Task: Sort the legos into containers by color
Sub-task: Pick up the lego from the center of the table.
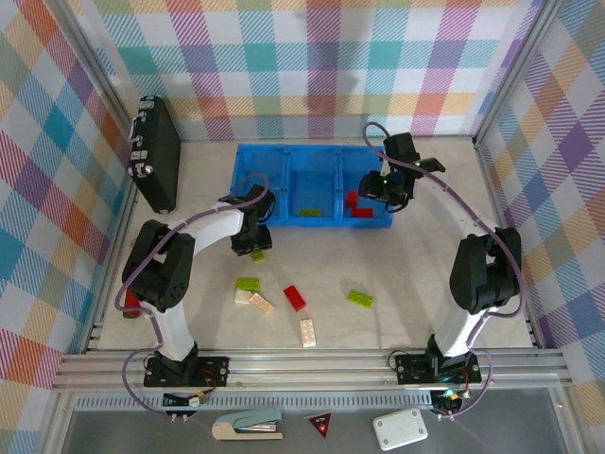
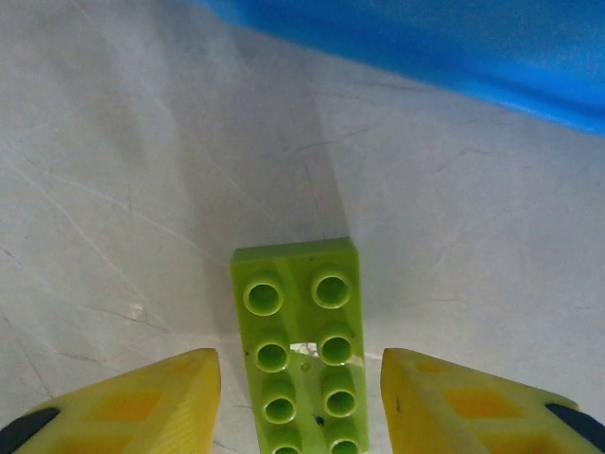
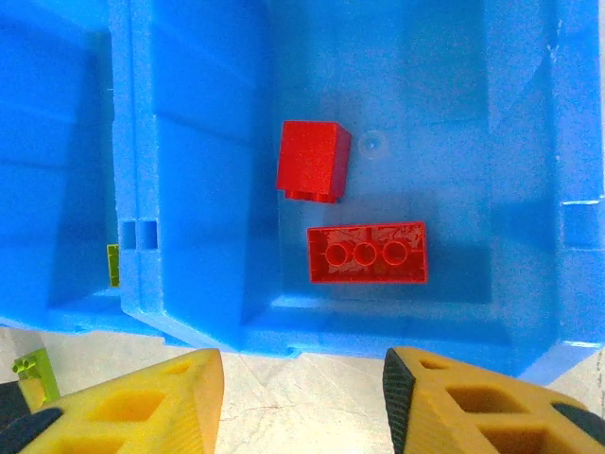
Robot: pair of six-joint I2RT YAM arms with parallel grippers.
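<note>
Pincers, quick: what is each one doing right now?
Left pincer: open, straddling a green brick, not gripping it.
Right pincer: open, empty, by the blue tray.

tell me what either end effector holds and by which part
Nothing is held. The left end effector straddles a lime green brick, gaps both sides; the right end effector hangs empty over the tray.

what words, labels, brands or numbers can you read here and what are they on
None can be read.
Red triangle sign: any marking is too small to read.
Red legos, blue tray, black case, white box: no lettering visible.
</note>
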